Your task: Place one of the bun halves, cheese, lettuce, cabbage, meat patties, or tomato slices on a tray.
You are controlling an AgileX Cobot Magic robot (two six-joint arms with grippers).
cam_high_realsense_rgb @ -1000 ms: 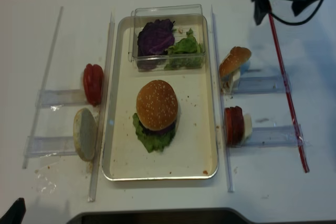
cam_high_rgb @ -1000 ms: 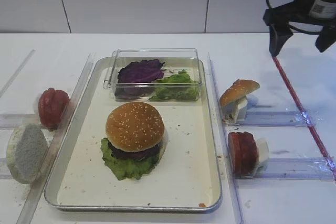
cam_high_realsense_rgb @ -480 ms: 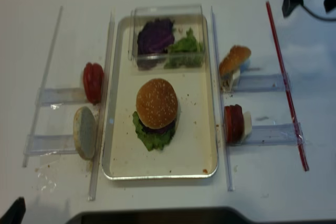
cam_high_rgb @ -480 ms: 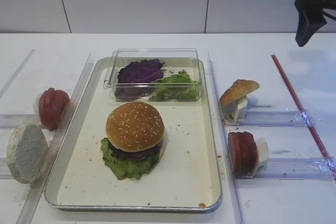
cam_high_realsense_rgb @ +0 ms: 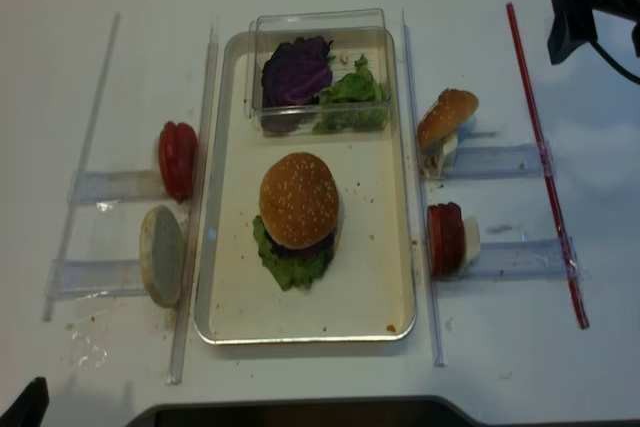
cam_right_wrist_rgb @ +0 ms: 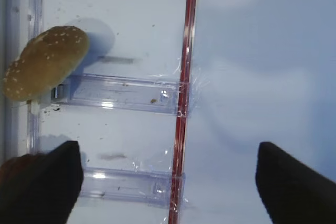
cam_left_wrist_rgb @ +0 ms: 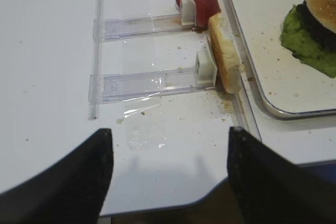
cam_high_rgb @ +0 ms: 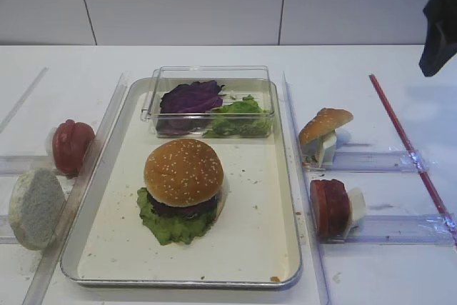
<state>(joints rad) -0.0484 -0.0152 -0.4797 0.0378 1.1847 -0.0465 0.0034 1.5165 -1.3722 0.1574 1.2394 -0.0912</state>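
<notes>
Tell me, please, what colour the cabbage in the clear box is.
Dark purple cabbage, clearest in the exterior high view.

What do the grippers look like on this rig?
Both are matte black. The right gripper shows two broad, blunt, wedge-shaped fingers and black cable loops above it in the overhead view. The left gripper has the same dark wedge fingers; no markings visible.

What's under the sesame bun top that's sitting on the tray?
Under the bun top a dark layer, maybe cabbage or patty, and ruffled lettuce show on the tray. Anything further inside the stack is covered.
</notes>
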